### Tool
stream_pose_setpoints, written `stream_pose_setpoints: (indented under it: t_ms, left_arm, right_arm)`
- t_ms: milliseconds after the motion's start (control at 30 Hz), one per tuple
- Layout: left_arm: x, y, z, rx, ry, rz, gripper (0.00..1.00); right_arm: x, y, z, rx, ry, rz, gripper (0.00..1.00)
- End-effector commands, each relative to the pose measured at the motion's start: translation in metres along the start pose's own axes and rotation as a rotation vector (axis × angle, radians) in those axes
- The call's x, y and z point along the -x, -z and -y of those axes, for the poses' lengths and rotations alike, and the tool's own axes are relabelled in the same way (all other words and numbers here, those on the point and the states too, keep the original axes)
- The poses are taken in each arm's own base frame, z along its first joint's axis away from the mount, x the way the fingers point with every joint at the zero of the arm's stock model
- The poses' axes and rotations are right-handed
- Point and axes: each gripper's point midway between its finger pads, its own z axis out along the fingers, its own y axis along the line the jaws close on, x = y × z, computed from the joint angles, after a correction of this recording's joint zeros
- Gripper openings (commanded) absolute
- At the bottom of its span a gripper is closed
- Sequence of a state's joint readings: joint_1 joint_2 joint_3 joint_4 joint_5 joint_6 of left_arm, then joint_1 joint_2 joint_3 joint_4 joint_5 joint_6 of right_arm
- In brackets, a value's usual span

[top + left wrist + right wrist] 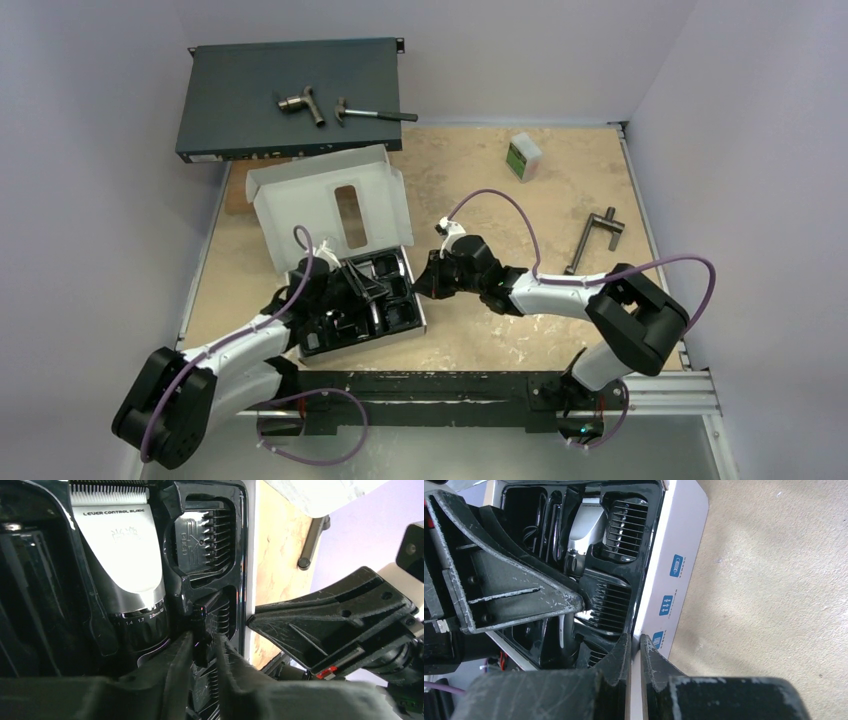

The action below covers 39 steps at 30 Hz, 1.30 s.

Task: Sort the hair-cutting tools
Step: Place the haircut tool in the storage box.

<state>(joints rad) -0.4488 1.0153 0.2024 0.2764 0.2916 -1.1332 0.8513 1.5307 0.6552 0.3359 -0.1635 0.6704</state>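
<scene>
Clipper (117,555) showed silver blade, black dial body, ribbed black combs (207,535) alongside; left fingers (175,670) were slightly open at a comb, right fingers (616,662) pinched the box wall (674,565).

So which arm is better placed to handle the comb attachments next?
Left, probably: the left gripper is inside the tray at a comb attachment, while the right gripper pinches the white box wall, seemingly steadying it.
</scene>
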Motion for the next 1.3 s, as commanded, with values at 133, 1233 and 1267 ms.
stream_pose_setpoints:
  t_ms: [133,1233,1267]
  left_arm:
    - [0.012,0.009,0.005,0.08,-0.096,0.043,0.56]
    - [0.02,0.001,0.03,0.128,-0.233,0.082,0.0]
    - [0.019,0.0,0.025,0.147,-0.233,0.08,0.0]
  right_arm:
    - [-0.01,0.004,0.01,-0.037,0.024,-0.037,0.0]
    - [-0.013,-0.001,0.009,-0.024,0.034,-0.059,0.0]
    - [-0.013,-0.001,0.009,-0.023,0.035,-0.06,0.0]
